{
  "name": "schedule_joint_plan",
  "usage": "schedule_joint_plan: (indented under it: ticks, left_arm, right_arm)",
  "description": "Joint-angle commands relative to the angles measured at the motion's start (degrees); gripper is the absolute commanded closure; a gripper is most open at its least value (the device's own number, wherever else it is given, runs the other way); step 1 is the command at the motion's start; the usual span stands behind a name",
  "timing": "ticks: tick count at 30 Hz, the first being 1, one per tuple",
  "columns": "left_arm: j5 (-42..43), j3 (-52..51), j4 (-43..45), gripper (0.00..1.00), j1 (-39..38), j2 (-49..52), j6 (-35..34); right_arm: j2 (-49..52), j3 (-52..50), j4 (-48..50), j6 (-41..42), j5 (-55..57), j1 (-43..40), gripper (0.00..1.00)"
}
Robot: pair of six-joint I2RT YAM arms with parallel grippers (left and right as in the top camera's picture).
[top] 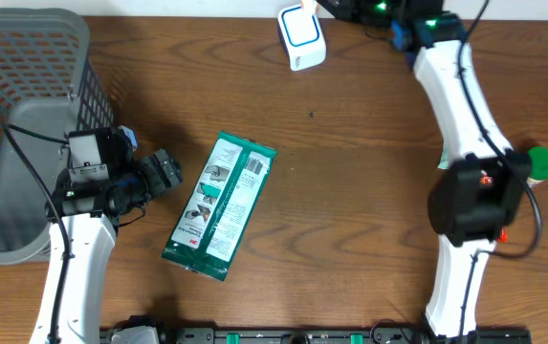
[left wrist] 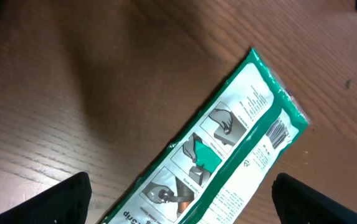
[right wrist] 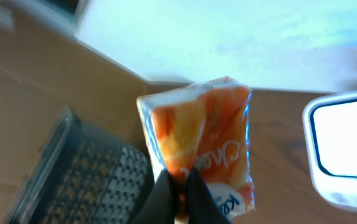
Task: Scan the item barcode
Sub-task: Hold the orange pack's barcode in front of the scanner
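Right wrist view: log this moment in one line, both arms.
right gripper shut on orange packet | near scanner | left gripper open by green pack

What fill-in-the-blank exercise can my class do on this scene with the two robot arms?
1. The green packet lies flat on the ___.
2. The right gripper is shut on a bag coloured ___.
3. The left gripper, near the green packet, has its jaws ___.
4. The basket stands beside the ___ arm.
Missing words: table, orange, open, left.
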Motion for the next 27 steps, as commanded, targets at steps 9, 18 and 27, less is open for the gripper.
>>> schedule_joint_plan:
  ticks: [9,18,27]
  left_arm:
    - [-0.7,0.3,-0.3,0.07,0.5,0.2,-0.7]
    - [-0.7,0.3,-0.3,0.07,0.5,0.2,-0.7]
    - [-0.7,0.3,-0.3,0.07,0.5,0.2,-0.7]
  right_arm:
    - [18.8,0.0,26.3,32.9,-2.3,-0.8,0.99]
    - [20.7,0.0,34.5,37.6,-5.3,-1.7,0.99]
    - [12.6,0.0,47.5,49.0,-16.8,-5.8,0.99]
